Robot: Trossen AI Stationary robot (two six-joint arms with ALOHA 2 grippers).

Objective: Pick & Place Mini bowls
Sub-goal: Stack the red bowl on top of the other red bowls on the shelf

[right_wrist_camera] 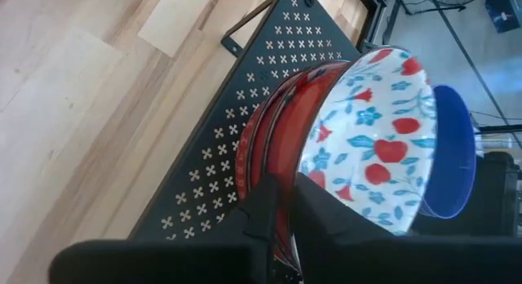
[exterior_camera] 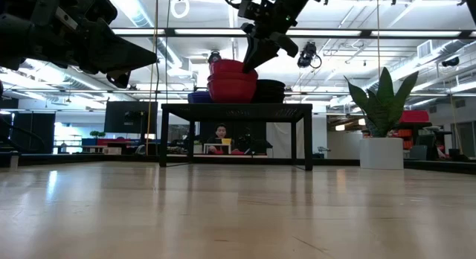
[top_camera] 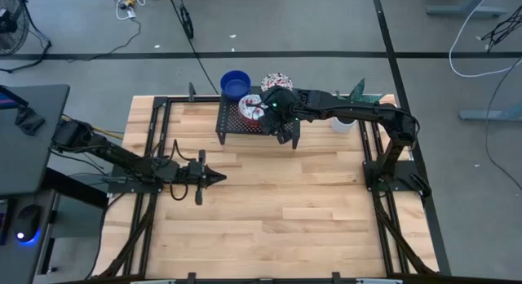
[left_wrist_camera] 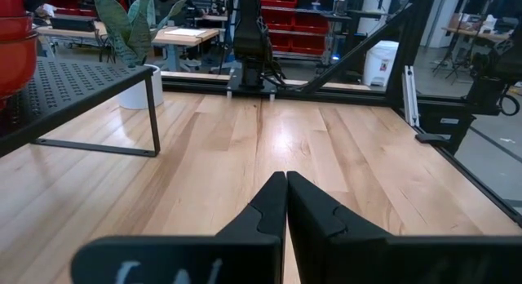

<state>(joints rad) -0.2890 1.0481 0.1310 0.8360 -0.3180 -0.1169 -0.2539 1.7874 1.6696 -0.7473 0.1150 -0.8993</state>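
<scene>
**Right gripper straddles the rim of the top bowl on the rack**

A stack of mini bowls sits on a black perforated rack at the far edge of the wooden table. The bowls are nested one inside another, red on the outside and white with red-and-blue flowers inside. In the low view the stack stands upright, mouths facing up. Being round, the bowls have no long axis; only their openings give a direction, and those point straight up from the rack.

The right gripper reaches in from the right side of the table over the rack. Its fingers are narrow, one inside and one outside the rim of the top flowered bowl, slightly open around that edge. In the low view the gripper comes down at a slant onto the stack's right side.

A solid blue bowl rests just beyond the stack at the rack's far corner, mouth up. Another patterned bowl lies near the rack's far right end.

The left gripper hovers over the bare table to the left, well apart from the rack, its fingers pressed together with nothing between them.

A white pot with a green plant stands to the right of the rack.
</scene>
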